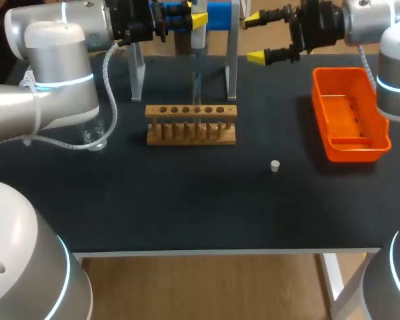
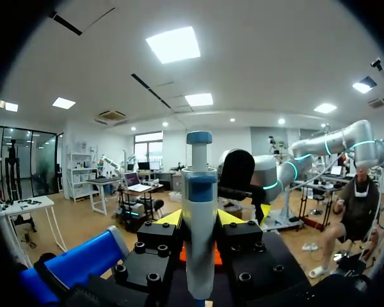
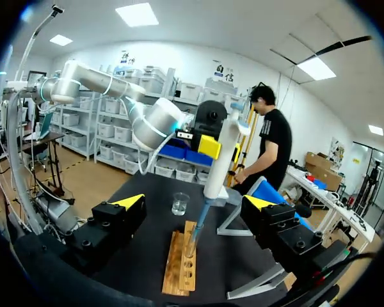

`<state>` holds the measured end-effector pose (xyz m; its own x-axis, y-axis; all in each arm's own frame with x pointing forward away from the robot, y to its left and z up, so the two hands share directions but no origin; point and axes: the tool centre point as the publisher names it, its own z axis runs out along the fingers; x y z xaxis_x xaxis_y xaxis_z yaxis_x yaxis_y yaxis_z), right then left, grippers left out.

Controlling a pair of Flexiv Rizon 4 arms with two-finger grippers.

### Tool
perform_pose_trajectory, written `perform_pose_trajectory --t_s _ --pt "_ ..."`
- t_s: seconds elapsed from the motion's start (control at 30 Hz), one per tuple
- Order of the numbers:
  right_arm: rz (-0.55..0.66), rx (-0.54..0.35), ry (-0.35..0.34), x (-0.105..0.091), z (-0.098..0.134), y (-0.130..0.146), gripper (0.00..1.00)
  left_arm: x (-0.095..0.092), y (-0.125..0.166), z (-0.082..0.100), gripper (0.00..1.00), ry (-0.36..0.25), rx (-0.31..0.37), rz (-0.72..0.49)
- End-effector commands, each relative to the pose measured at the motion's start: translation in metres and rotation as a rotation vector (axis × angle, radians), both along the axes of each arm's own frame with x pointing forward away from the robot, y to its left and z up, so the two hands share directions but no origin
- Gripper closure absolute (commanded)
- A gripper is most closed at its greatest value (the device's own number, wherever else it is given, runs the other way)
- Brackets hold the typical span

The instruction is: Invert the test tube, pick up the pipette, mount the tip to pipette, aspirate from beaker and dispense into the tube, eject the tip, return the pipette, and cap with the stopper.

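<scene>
My left gripper (image 1: 199, 19) is shut on the blue and white pipette (image 1: 197, 47), holding it upright over the wooden rack (image 1: 191, 125). The pipette's tip (image 1: 197, 83) points down into a clear test tube (image 3: 191, 246) that stands in the rack. In the left wrist view the pipette (image 2: 200, 224) sits between the yellow tips of the left gripper (image 2: 201, 219). My right gripper (image 1: 256, 39) hangs open to the right of the pipette, facing it, with nothing between its fingers. From its own wrist view the right gripper (image 3: 194, 203) looks at the pipette (image 3: 217, 160). The beaker (image 1: 93, 137) stands left of the rack. A small white stopper (image 1: 275, 166) lies on the table.
An orange bin (image 1: 350, 113) sits at the right side of the table. The metal pipette stand (image 1: 232, 67) straddles the space behind the rack. The beaker (image 3: 180, 203) shows beyond the rack (image 3: 184, 259) in the right wrist view.
</scene>
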<state>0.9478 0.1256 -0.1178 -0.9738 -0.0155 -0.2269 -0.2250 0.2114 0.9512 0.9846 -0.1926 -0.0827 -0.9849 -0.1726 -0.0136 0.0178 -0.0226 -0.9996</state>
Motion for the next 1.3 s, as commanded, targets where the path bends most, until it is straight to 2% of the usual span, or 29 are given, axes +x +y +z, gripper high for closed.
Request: perform_pose_trajectory --t_s 0.03,0.4,0.73,0.8,0.83,0.87,0.93,1.0,1.13,1.17,1.2,1.3 --pt "0.005 0.006 -0.005 -0.003 0.020 0.001 0.00 -0.001 0.000 0.000 1.00 -0.001 -0.001 0.002" --pt "0.022 0.068 0.055 0.000 0.066 0.016 0.00 -0.001 0.000 0.000 1.00 -0.001 -0.001 0.002" --pt "0.026 0.104 0.115 0.004 0.088 0.027 0.02 -0.001 0.000 0.000 1.00 -0.001 -0.001 0.002" --pt "0.020 0.110 0.122 0.004 0.092 0.029 0.12 -0.001 0.000 0.000 1.00 -0.001 -0.001 0.002" --pt "0.021 0.115 0.124 0.005 0.094 0.030 0.27 -0.001 0.000 0.000 1.00 -0.001 -0.001 0.002" --pt "0.022 0.121 0.128 0.005 0.097 0.031 0.35 -0.001 0.000 0.000 1.00 -0.001 -0.001 0.002" --pt "0.021 0.129 0.127 0.006 0.101 0.034 0.47 -0.001 0.000 0.000 1.00 -0.001 -0.001 0.002" --pt "0.021 0.136 0.124 0.006 0.105 0.037 0.52 -0.001 0.000 0.000 1.00 -0.001 -0.001 0.002" --pt "0.022 0.146 0.128 0.007 0.108 0.042 0.77 -0.001 0.000 0.000 1.00 -0.001 -0.001 0.002" --pt "0.022 0.148 0.131 0.008 0.109 0.045 0.86 -0.001 0.000 0.000 1.00 -0.001 -0.001 0.002" --pt "0.023 0.148 0.132 0.008 0.111 0.048 1.00 -0.001 0.000 0.000 1.00 -0.001 -0.001 0.002" --pt "0.026 0.154 0.140 0.010 0.115 0.056 1.00 -0.001 0.000 0.000 1.00 -0.001 -0.001 0.002"
